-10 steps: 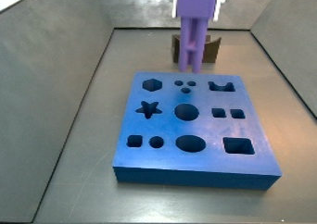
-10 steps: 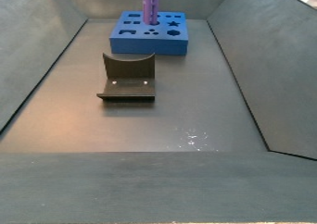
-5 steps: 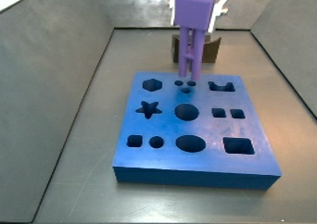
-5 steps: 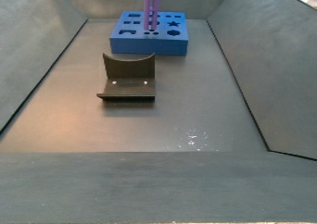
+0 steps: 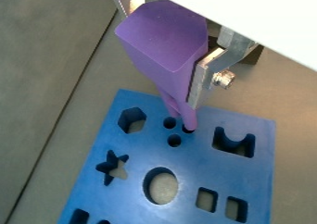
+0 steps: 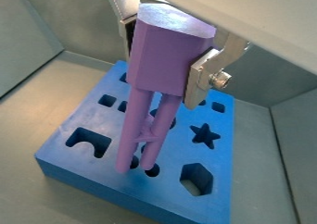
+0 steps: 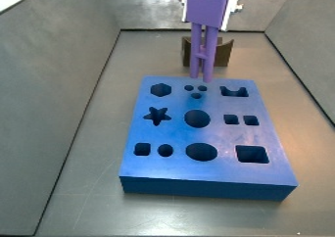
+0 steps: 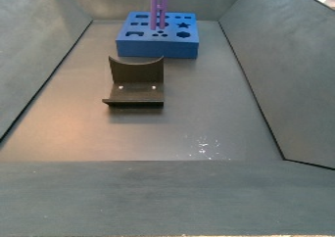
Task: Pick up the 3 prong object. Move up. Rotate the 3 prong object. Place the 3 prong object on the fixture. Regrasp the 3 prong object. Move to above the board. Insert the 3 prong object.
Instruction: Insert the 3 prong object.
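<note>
My gripper (image 5: 168, 43) (image 6: 165, 56) is shut on the blocky base of the light-purple 3 prong object (image 5: 161, 38) (image 6: 161, 52) (image 7: 203, 11) (image 8: 159, 6), held upright with its prongs down. A silver finger (image 5: 213, 66) (image 6: 205, 72) presses its side. In both wrist views the prong tips hang right at the small round holes of the blue board (image 5: 133, 140) (image 6: 74, 158) (image 7: 197, 148) (image 8: 137, 47); whether they touch I cannot tell. The brown fixture (image 7: 225, 53) (image 8: 135, 81) stands on the floor apart from the board, with nothing on it.
Grey metal walls (image 7: 59, 74) (image 8: 256, 45) slope up around the dark floor (image 8: 157, 133). Star, hexagon, circle, square and oval cut-outs cover the rest of the board.
The gripper and the 3 prong object have come down a little toward the board's small round holes compared with one second ago. Board and fixture have not moved.
</note>
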Available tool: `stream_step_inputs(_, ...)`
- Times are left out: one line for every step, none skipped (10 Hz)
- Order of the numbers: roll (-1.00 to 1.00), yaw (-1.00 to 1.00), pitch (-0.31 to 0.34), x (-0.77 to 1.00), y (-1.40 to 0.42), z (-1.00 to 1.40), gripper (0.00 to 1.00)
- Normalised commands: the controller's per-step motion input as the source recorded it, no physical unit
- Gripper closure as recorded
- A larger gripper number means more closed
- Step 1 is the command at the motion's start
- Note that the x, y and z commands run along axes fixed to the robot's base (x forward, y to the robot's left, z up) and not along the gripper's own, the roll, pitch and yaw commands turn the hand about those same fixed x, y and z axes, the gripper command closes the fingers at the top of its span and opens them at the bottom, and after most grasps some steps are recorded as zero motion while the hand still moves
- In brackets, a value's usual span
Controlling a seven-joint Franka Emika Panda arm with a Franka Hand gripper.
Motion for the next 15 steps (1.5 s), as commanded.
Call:
stream_step_inputs(-0.35,-0.43,0.460,0.00,-0.10,0.00,1.00)
stream_step_inputs(-0.36,-0.46,0.439,0.00,-0.10,0.00,1.00)
stream_step_inputs(-0.37,-0.54,0.381,0.01,-0.09,0.00,1.00)
stream_step_inputs(-0.38,-0.53,0.390,0.02,-0.11,0.00,1.00)
stream_step_inputs(-0.39,-0.52,0.387,0.03,-0.13,0.00,1.00)
stream_step_inputs(-0.38,-0.54,0.373,0.03,-0.13,0.00,1.00)
stream_step_inputs(-0.38,-0.55,0.374,0.03,-0.12,0.00,1.00)
stream_step_inputs(-0.38,-0.54,0.383,0.03,-0.12,0.00,1.00)
stream_step_inputs(-0.37,-0.54,0.391,0.02,-0.11,0.00,1.00)
stream_step_inputs(-0.32,-0.58,0.379,0.00,-0.03,-0.03,1.00)
stream_step_inputs(-0.26,-0.57,0.279,0.00,0.00,-0.25,1.00)
stream_step_inputs(-0.25,-0.42,0.291,0.03,0.20,-0.11,1.00)
stream_step_inputs(-0.01,-0.24,0.129,-0.12,0.00,-0.11,1.00)
stream_step_inputs(0.00,0.00,0.010,0.00,0.00,0.00,1.00)
stream_step_inputs(0.00,0.01,0.154,0.00,0.00,-0.40,1.00)
